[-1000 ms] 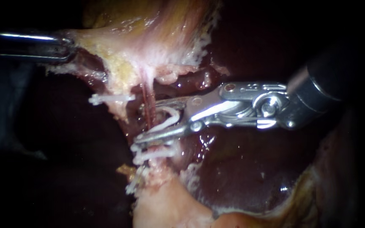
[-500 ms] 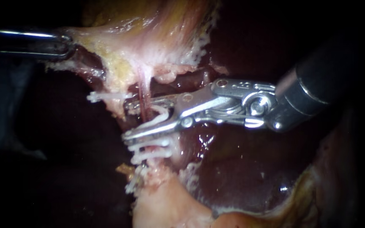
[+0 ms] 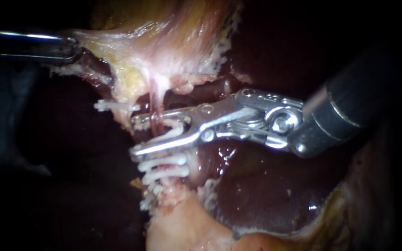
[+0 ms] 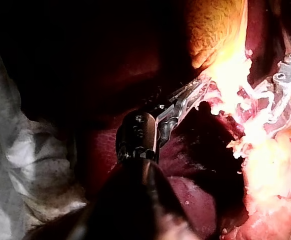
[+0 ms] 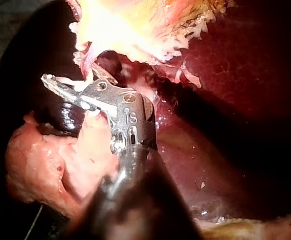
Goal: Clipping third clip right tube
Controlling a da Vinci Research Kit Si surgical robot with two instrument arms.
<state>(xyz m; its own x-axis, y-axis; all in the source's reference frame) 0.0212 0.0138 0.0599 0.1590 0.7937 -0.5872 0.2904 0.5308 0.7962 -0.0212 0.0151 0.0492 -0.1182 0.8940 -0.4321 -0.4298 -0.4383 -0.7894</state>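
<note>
Liver (image 3: 266, 200) low right, gallbladder (image 3: 164, 42) up top. left instrument (image 3: 73, 49) is clamped on the gallbladder edge, holding it taut to the left, well apart from the work. right instrument (image 3: 134, 135) is the near one: shaft comes in horiz, right tube (image 3: 154, 100) runs vert, so jaws cross it square. Jaws are part-closed, gripping a white clip (image 3: 173, 130) that straddles the tube, just above the set clips (image 3: 164, 167). Endoscope shows the crossing side-on; it and the right wrist view both show jaw tips past the tube's far side.
</note>
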